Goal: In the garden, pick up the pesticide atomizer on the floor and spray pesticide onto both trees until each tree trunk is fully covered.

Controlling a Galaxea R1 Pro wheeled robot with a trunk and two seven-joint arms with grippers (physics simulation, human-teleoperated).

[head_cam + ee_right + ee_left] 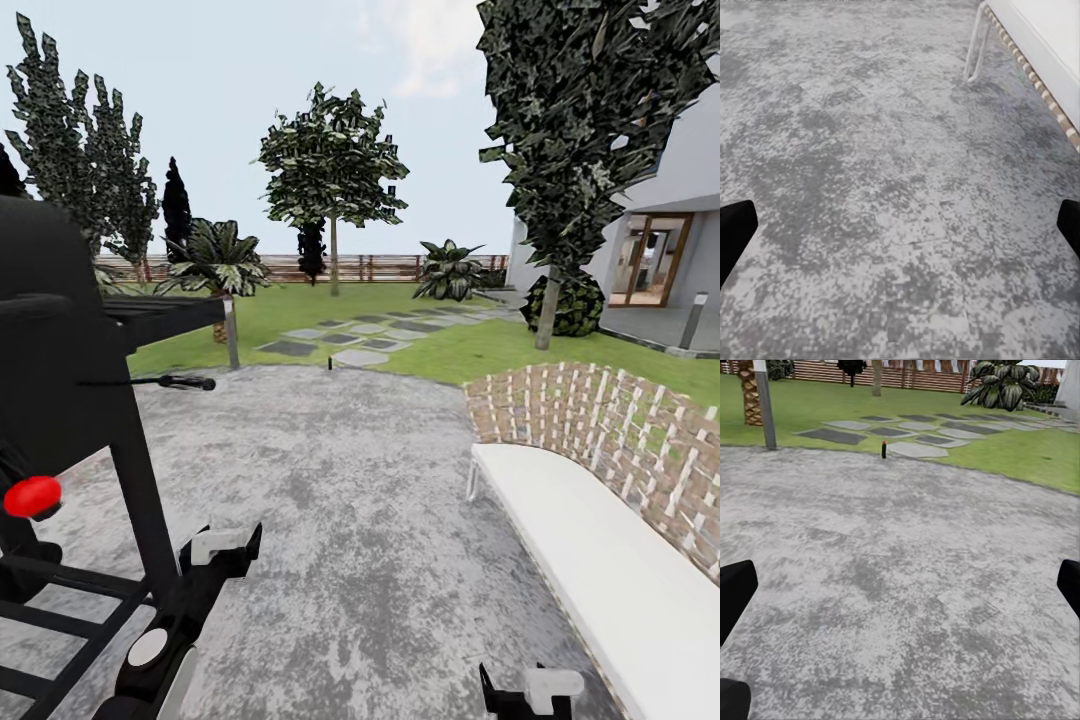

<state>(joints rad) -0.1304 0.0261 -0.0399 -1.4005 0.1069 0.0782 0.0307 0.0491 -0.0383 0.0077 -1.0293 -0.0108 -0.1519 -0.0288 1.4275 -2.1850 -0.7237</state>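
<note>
On the stone patio, both grippers empty, atomizer far ahead at the lawn's edge.

From the head camera I see my left gripper (222,548) low over the grey patio (330,500), and my right gripper (530,690) at the bottom edge beside the white bench (590,560). In each wrist view the two dark fingers sit at opposite edges, spread wide with bare stone between them, so both hands are open and hold nothing. The pesticide atomizer (883,449) stands upright as a small dark shape well ahead of my left gripper, where patio meets grass (300,310), just before the stepping stones (870,431). One tree trunk (546,308) rises far ahead of my right gripper near the white house (660,250); another trunk (334,255) stands far beyond the atomizer, by the wooden fence (380,267). A black stand (90,400) is close beside my left arm.
</note>
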